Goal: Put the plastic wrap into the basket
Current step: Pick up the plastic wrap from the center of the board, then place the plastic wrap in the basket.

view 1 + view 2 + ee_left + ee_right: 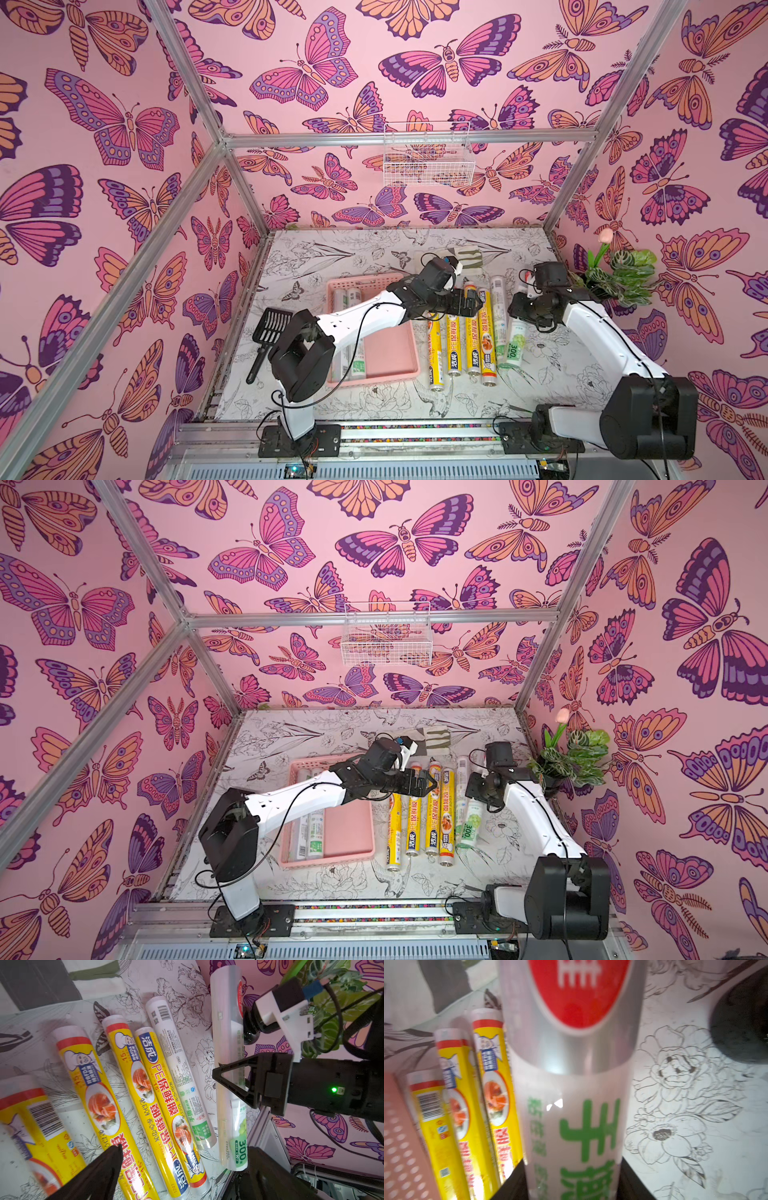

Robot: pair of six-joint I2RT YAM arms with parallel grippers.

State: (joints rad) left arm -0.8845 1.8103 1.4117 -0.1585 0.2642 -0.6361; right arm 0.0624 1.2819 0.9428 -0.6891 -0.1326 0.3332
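Okay, nearest you on the counter (pixel 374 407) is the pink basket (pixel 390 349), long side running away from you. Two whitish rolls (pixel 353 361) of plastic wrap lie flat along its left wall, and the rest of its floor is bare. A black scoop (pixel 268 328) sits on the counter left of the basket, apart from it. Just right of the basket, four yellow rolls (pixel 461 345) lie side by side on the counter, roughly parallel, near ends staggered, none in the basket. Right against the rightmost yellow one is a lone whitish roll (pixel 182 1076), also flat on the counter. Next over, your right tool (pixel 232 1082) is pinching the green-print roll (pixel 228 1032) around its middle, fingers (pixel 633 1184) pressed on both sides. That roll is skewed against the row, red badge end far, "300" end near. Can't tell if its near end touches the counter. Your left arm reaches across the basket, with the left tool (pixel 471 301) over the far half of the yellow rolls. Its fingers (pixel 99 1169) are spread wide, gripping nothing; can't tell whether they touch the rolls. Further back a striped cloth (pixel 469 255) lies on the counter, a plant (pixel 627 278) stands at the far right corner, and a white wire basket (pixel 428 160) hangs on the back wall
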